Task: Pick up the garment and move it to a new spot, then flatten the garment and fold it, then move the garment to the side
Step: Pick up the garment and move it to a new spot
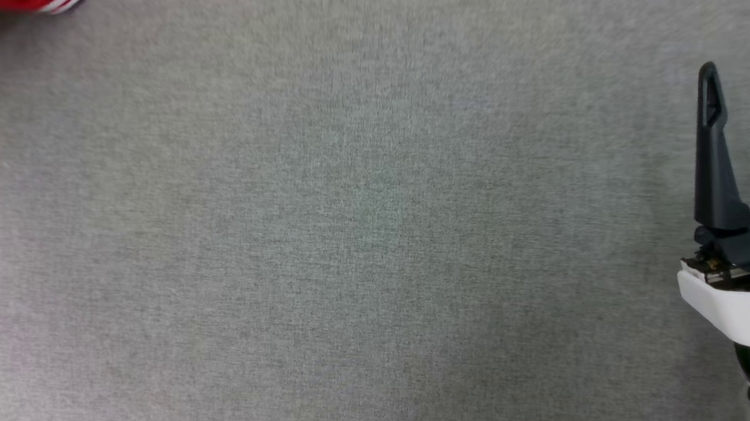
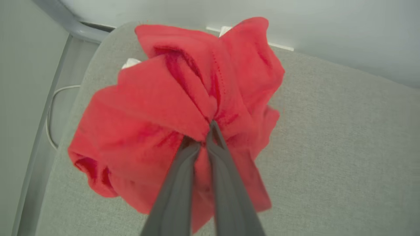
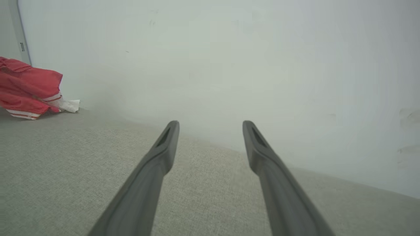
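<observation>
The garment is a bunched red heap on the grey cloth-covered table, close to the table's corner. My left gripper is shut on a fold near the top of the heap, and red cloth gathers around its fingertips. In the right wrist view the garment lies far off to the left, showing red-and-white striped trim and a bit of white. My right gripper hangs open above bare table, holding nothing. The head view shows one right finger at the right edge and a sliver of the garment at the top left.
A pale wall runs along the table's far edge. Past the table's rounded corner are a grey rail and a white cable on the floor. Bare grey table stretches between the two grippers.
</observation>
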{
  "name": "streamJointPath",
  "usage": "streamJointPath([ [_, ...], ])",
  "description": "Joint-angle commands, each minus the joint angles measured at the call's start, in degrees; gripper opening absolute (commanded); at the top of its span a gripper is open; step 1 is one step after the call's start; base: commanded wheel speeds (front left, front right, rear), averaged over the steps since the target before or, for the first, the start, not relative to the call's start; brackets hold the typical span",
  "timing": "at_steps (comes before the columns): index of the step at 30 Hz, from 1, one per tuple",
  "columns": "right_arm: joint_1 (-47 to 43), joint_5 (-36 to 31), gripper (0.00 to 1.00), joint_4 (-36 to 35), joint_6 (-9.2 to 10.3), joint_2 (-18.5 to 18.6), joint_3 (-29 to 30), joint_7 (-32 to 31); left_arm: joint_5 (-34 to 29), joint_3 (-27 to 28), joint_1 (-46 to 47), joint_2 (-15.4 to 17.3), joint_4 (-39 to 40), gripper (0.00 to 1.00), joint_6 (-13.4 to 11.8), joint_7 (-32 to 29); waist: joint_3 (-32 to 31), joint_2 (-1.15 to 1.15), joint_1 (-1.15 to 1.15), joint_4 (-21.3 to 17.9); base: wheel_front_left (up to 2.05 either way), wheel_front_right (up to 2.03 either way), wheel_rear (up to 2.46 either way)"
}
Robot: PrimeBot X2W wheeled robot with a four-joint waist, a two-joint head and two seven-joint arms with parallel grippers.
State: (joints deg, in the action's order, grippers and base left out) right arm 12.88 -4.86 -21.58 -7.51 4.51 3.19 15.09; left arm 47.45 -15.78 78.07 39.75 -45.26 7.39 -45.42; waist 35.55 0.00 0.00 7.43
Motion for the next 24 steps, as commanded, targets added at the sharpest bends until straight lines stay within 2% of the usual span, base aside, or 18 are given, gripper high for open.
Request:
streamJointPath([
  [1,-0.3,0.7,1.0,0.3,0.04,-0.4,0.0,0.1,0.2,-0.6,1.0,0.3,1.3,0.0,0.0,0.1,-2.3,0.0,0.0,-0.6,0.0,0.0,0.0],
  [7,-0.9,1.8,1.0,2.1,0.04,-1.3,0.1,0.1,0.3,-7.6,3.2,1.8,10.5,0.0,0.0,-1.1,-6.7,0.0,0.0,-2.1,0.0,0.0,0.0],
  [12,-1.5,2.8,1.0,3.2,0.04,-1.7,0.6,0.1,0.9,-13.6,5.9,1.4,17.1,0.0,0.0,-2.0,-9.8,0.0,0.0,-4.0,0.0,0.0,0.0],
  [24,-2.3,7.6,1.0,5.0,0.04,-1.7,2.1,0.1,4.3,-28.5,9.7,-5.3,27.0,0.0,0.0,-0.1,-13.2,0.0,0.0,-10.7,0.0,0.0,0.0],
])
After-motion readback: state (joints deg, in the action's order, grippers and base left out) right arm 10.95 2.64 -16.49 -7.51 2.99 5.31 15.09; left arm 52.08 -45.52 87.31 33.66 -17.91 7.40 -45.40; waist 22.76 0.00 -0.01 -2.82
